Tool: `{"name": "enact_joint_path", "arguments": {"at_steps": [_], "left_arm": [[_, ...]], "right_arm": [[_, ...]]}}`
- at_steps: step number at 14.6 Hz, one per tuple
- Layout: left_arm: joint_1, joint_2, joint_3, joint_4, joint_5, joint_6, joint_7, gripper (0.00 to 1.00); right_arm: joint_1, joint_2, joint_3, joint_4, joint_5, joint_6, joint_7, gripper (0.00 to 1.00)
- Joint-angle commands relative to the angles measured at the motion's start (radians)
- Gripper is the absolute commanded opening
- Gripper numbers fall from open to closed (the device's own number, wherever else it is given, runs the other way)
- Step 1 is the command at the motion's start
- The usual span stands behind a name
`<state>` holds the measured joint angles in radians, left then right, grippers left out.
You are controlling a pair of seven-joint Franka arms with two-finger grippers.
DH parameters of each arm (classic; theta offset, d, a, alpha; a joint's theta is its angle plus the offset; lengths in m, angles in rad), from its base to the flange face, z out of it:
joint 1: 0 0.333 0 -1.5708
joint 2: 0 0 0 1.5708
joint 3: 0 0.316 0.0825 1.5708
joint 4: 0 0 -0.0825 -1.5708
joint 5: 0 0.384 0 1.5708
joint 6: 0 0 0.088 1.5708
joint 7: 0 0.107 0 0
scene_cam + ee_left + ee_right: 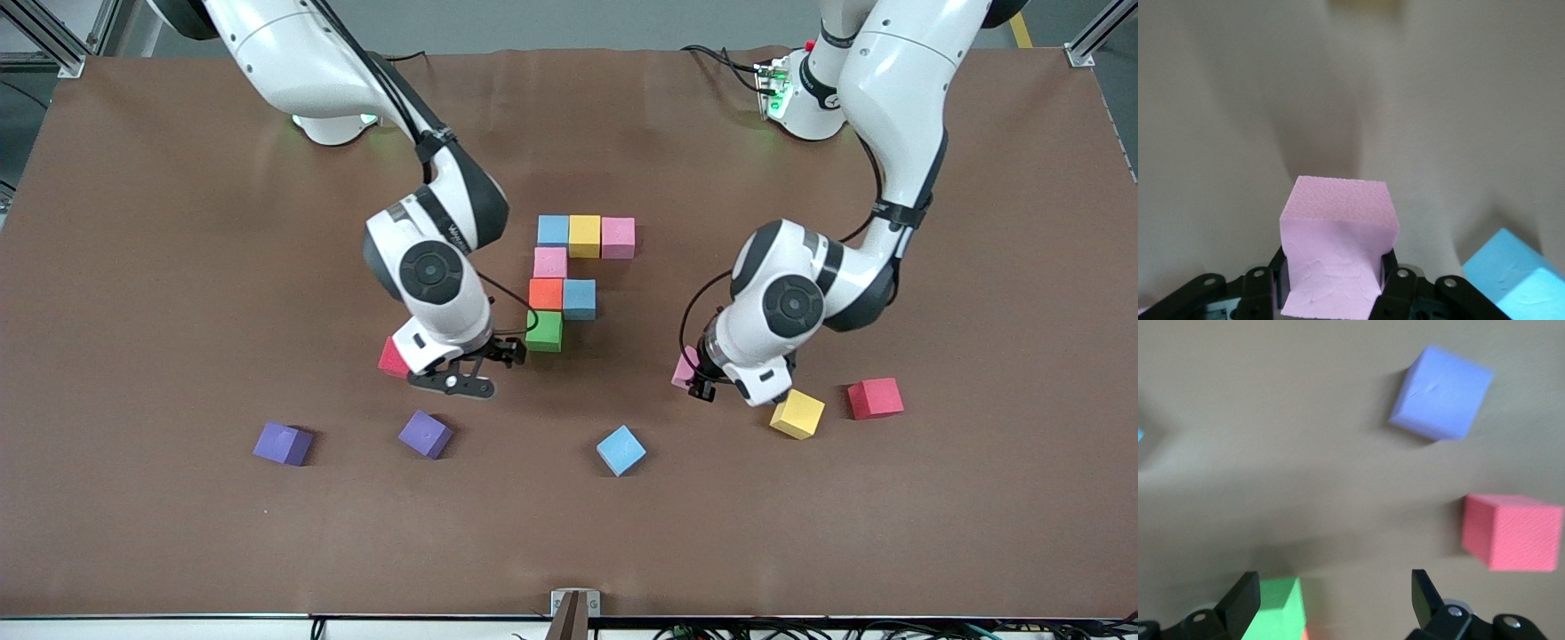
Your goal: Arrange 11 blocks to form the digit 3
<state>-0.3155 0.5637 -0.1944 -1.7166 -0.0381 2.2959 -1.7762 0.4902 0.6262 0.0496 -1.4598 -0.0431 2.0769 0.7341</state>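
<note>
Left gripper (1331,293) clamps the pink cube (1335,257), squashing the foam, so it may release crooked; right gripper (480,369), jaws apart, moves well above the green cube (544,331).

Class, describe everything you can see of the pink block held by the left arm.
The pink block is a small matte foam cube with a finely pebbled top face and a lightly creased side. The left end effector is shut on it, one finger against each side. It sits level and looks lifted well off the brown table, toward the left arm's end, beside a yellow block. In the front view the arm's wrist hides most of it; nothing else touches it.
</note>
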Motion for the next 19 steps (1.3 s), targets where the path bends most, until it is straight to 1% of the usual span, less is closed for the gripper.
{"name": "enact_joint_path", "arguments": {"at_steps": [1, 3, 5, 6, 7, 10, 15, 17, 19], "left_arm": [[-0.057, -0.091, 0.006, -0.159, -0.003, 0.126, -0.156, 0.14], [-0.098, -0.094, 0.006, -0.178, -0.003, 0.135, -0.289, 0.15], [-0.163, -0.09, 0.009, -0.201, 0.016, 0.17, -0.441, 0.15], [-0.174, -0.09, 0.007, -0.201, 0.039, 0.174, -0.5, 0.15], [-0.175, -0.091, 0.007, -0.201, 0.052, 0.172, -0.534, 0.15], [-0.198, -0.085, 0.006, -0.201, 0.053, 0.174, -0.581, 0.16], [-0.238, -0.065, 0.006, -0.201, 0.053, 0.175, -0.609, 0.16], [-0.243, -0.064, 0.006, -0.201, 0.053, 0.175, -0.634, 0.16], [-0.258, -0.064, 0.006, -0.212, 0.053, 0.177, -0.64, 0.16]], "right_arm": [[-0.079, -0.039, 0.01, -0.044, 0.003, -0.015, -0.054, 1.0], [-0.096, -0.037, 0.01, -0.044, 0.003, -0.018, -0.059, 1.0], [-0.094, -0.033, 0.012, -0.039, 0.005, -0.032, -0.045, 1.0], [-0.094, -0.033, 0.012, -0.031, 0.018, -0.034, -0.035, 1.0], [-0.091, -0.031, 0.012, -0.018, 0.014, -0.031, -0.013, 1.0], [-0.082, 0.018, 0.012, 0.059, 0.014, -0.035, 0.114, 1.0], [-0.033, 0.119, 0.012, 0.205, 0.005, -0.084, 0.223, 1.0], [-0.018, 0.142, 0.01, 0.235, 0.003, -0.084, 0.237, 1.0], [-0.016, 0.147, 0.009, 0.239, 0.0, -0.083, 0.238, 1.0]]}}
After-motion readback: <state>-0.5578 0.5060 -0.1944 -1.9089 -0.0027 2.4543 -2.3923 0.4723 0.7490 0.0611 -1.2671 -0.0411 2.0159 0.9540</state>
